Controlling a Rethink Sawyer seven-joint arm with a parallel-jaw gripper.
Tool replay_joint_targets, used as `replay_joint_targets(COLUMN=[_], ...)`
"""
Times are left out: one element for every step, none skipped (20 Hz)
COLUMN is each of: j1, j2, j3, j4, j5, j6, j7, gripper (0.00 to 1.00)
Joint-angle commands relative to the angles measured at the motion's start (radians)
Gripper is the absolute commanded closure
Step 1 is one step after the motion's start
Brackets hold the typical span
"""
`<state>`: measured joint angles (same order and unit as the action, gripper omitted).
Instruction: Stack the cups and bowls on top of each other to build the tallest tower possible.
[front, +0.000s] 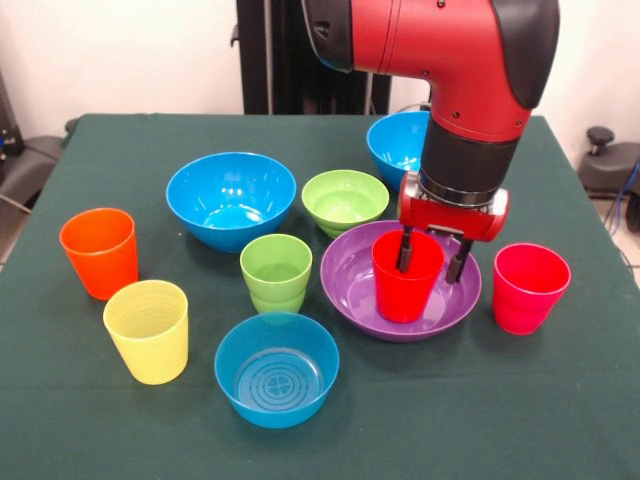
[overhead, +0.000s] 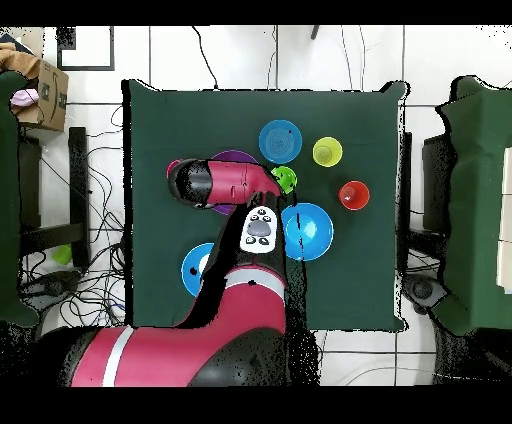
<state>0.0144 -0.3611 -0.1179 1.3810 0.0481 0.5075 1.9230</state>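
Red cup (front: 407, 278) sits in the purple bowl (front: 352, 282), pinched at its three o'clock rim by the claw (front: 432, 258); nothing else is stacked.

Table cover (front: 120, 150): dark green cloth, matt, slightly napped.
Bowls, e.g. purple (front: 350, 290), large blue (front: 231, 196): smooth glossy plastic.
Small blue bowl (front: 277, 369): glossy, ringed bottom.
Cups, e.g. yellow (front: 148, 331), orange (front: 99, 252): ribbed plastic, duller sheen.
Arm (front: 450, 50): glossy red and black casing.

No readable text, labels or numbers.
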Motion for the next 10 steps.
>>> replay_joint_targets(j1=[0.012,0.012,0.012,0.017,0.020,0.025,0.027,0.030,0.033,0.036], j2=[0.020,0.015,0.010,-0.001,-0.007,-0.018,-0.023,-0.037,-0.051,-0.065], j3=[0.074,0.074,0.073,0.070,0.067,0.063,0.062,0.059,0.057,0.054], j4=[0.008,0.013,0.017,0.030,0.034,0.041,0.044,0.054,0.063,0.073], j5=[-0.068,-0.067,-0.066,-0.063,-0.063,-0.060,-0.059,-0.057,-0.054,-0.051], j6=[0.050,0.055,0.060,0.070,0.075,0.087,0.091,0.103,0.114,0.126], j7=[-0.001,0.000,0.000,0.006,0.009,0.013,0.016,0.018,0.021,0.024], gripper=[0.00,0.00,0.00,0.00,0.00,0.00,0.00,0.00,0.00,0.00])
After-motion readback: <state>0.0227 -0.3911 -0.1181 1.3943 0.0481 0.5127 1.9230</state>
